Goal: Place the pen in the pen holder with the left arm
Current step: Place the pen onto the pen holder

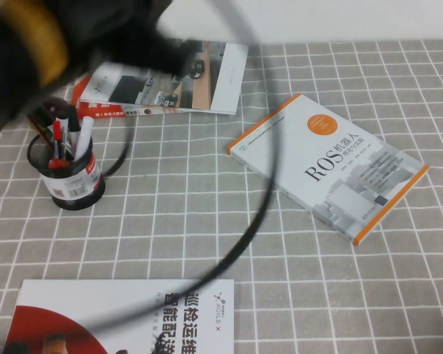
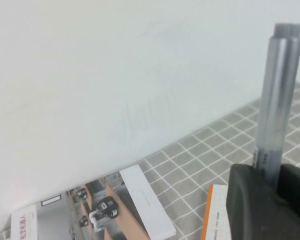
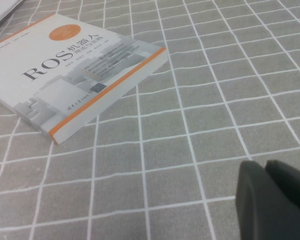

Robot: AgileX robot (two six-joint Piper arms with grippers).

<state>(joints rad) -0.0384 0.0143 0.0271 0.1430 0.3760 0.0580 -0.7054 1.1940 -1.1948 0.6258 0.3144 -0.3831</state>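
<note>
My left gripper [image 2: 274,181] is shut on the grey-silver pen [image 2: 279,100], which stands up out of the jaws against the white wall. In the high view the left arm [image 1: 29,51] is a dark blur at the top left, above the pen holder [image 1: 68,175], and it hides the pen there. The pen holder is a black mesh cup with a barcode label; it holds a white marker [image 1: 83,136] and red pencils. My right gripper [image 3: 264,172] is shut and empty, low over the checked cloth, right of the ROS book [image 3: 75,70].
A white-and-orange ROS book [image 1: 328,166] lies at the centre right. A magazine [image 1: 170,77] lies at the back left. A red-and-white booklet [image 1: 125,317] lies at the front left. A black cable [image 1: 262,184] hangs across the middle of the view.
</note>
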